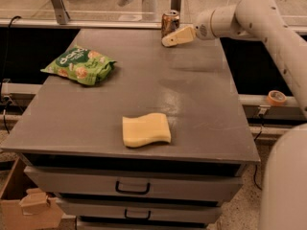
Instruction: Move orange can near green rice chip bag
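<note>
The orange can (169,20) stands upright at the far edge of the grey table (192,104), right of centre. My gripper (169,40) reaches in from the right on the white arm (249,18). Its cream tip sits just in front of the can's lower left side, and I cannot tell whether it touches. The green rice chip bag (79,64) lies flat on the table's left side, well apart from the can.
A yellow sponge (145,129) lies near the table's front edge. Drawers (132,188) sit under the tabletop. A cardboard box (21,200) stands on the floor at lower left. A roll of tape (277,97) rests on a ledge to the right.
</note>
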You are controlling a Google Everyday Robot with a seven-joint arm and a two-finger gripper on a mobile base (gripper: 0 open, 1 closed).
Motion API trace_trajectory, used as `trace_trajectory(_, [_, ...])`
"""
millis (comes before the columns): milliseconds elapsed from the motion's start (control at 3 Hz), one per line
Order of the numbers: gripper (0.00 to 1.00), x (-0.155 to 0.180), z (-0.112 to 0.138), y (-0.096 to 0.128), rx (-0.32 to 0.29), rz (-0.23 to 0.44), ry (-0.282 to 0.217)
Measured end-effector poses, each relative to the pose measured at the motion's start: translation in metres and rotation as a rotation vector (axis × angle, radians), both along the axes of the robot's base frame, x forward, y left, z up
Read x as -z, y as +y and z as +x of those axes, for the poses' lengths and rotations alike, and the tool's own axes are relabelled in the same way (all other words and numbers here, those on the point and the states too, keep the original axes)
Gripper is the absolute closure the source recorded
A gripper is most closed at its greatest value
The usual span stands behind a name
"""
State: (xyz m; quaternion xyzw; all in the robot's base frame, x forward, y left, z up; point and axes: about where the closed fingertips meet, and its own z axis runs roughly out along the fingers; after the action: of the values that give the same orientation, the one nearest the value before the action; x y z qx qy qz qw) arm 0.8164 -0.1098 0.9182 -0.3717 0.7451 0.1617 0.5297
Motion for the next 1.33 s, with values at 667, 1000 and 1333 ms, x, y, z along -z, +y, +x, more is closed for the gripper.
trace_trajectory(667, [0.0, 0.005, 0.053, 0.029, 0.115, 0.129, 0.009])
trace_trajectory(1000, [0.18, 0.014, 0.072, 0.043, 0.124, 0.169, 0.016])
trace_trajectory(1333, [0.41, 0.016, 0.08, 0.044, 0.123, 0.192, 0.006])
